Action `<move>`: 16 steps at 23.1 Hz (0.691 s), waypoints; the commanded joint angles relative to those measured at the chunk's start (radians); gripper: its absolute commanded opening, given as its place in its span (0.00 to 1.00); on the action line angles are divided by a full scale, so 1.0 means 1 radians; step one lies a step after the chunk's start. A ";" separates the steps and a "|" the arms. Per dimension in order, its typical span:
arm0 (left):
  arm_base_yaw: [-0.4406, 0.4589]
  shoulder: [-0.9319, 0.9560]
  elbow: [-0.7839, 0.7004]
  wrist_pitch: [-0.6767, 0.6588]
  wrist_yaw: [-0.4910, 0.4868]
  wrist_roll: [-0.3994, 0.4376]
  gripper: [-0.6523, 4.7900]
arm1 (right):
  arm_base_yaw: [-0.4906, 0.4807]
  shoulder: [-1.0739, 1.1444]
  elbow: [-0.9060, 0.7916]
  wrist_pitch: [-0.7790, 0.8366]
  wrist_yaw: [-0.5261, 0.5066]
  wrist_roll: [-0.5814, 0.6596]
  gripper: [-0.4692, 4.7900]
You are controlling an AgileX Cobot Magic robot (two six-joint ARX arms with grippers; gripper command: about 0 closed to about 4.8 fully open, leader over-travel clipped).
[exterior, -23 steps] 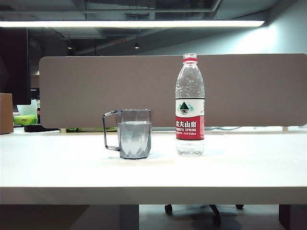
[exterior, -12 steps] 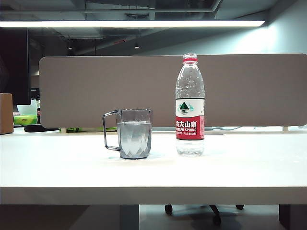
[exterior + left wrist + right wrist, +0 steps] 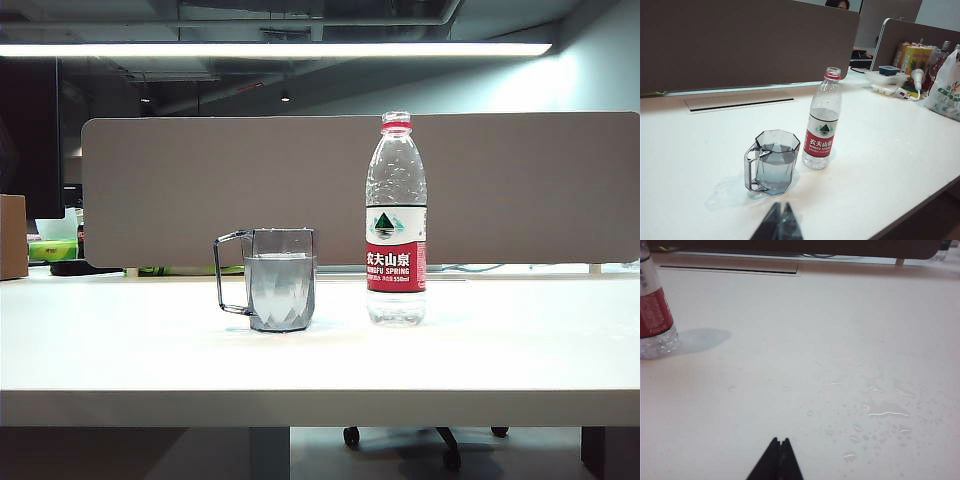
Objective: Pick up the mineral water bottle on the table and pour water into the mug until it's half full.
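Both grippers are pulled back off the table and holding nothing. Left gripper [image 3: 780,222] shows up in its wrist view as two dark finger tips pressed together, fully closed, hovering over the near edge of the table [image 3: 880,150] just short of the mug [image 3: 771,162]. Right gripper [image 3: 778,460] looks the same in its own view: tips together, closed, empty, hanging over bare white tabletop to the right of the bottle. Neither one is visible in the exterior view.

Mineral water bottle [image 3: 396,220] stands upright on the table [image 3: 320,350], cap off as far as I can see, red neck ring on, red-and-white label facing the camera. Mug [image 3: 280,280] sits just to its left, near but not touching, handle pointing left. Water [image 3: 280,290] in the mug comes up well past the halfway line.

Right wrist view also catches a scatter of spilled droplets [image 3: 880,410] on the table, well to the right of the bottle [image 3: 655,315].
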 commanded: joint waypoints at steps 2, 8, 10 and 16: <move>-0.001 0.000 0.002 0.009 0.003 0.002 0.11 | 0.000 0.000 -0.002 0.006 -0.002 -0.013 0.08; 0.000 0.000 -0.043 0.018 0.002 0.002 0.11 | 0.000 0.000 -0.002 0.006 -0.003 -0.013 0.08; 0.000 0.000 -0.059 0.013 0.004 0.003 0.11 | 0.000 0.000 -0.002 0.006 -0.002 -0.013 0.08; 0.000 0.000 -0.204 0.216 -0.283 0.091 0.11 | -0.001 -0.001 -0.002 0.006 -0.002 -0.013 0.08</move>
